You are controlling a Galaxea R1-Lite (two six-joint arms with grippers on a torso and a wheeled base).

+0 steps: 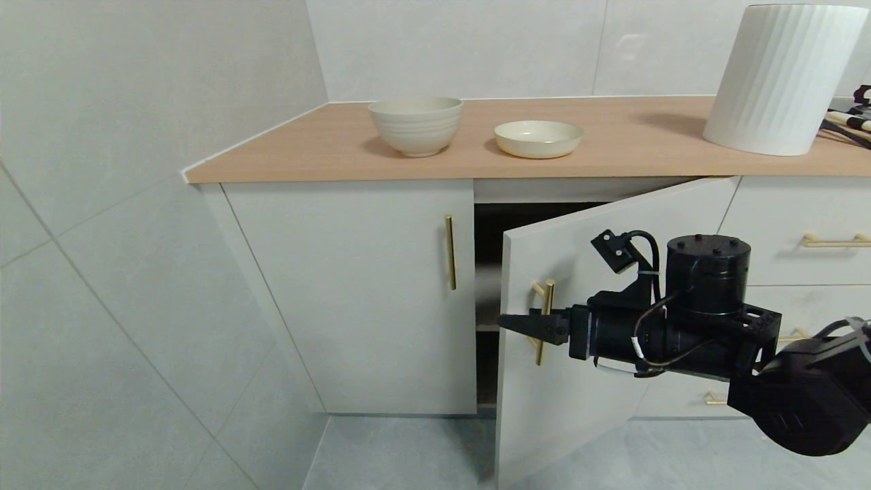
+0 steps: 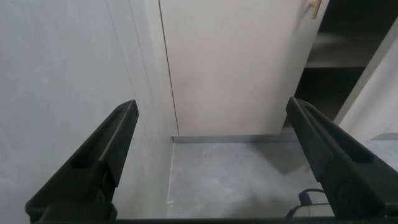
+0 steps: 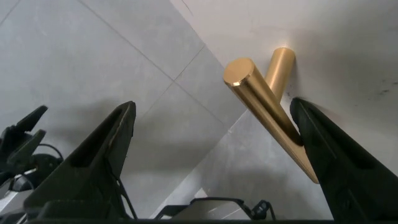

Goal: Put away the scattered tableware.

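Observation:
On the wooden counter [image 1: 306, 146] stand a deep cream bowl [image 1: 415, 124] and, to its right, a shallow cream dish [image 1: 537, 138]. Below them the right cabinet door [image 1: 578, 272] hangs partly open, showing a dark interior. My right gripper [image 1: 520, 324] is level with that door's gold handle [image 1: 544, 320]. In the right wrist view the right gripper [image 3: 211, 107] is open and the gold handle [image 3: 267, 112] lies between its fingers, close against one of them. My left gripper [image 2: 211, 104] is open and holds nothing, in front of the closed left door [image 2: 230, 62].
A tall white ribbed cylinder [image 1: 782, 78] stands at the counter's right end, with some utensils [image 1: 847, 122] behind it. Drawers with gold handles [image 1: 833, 239] are right of the open door. A tiled wall [image 1: 122, 238] closes in the left side. A shelf [image 2: 336, 56] shows inside the cabinet.

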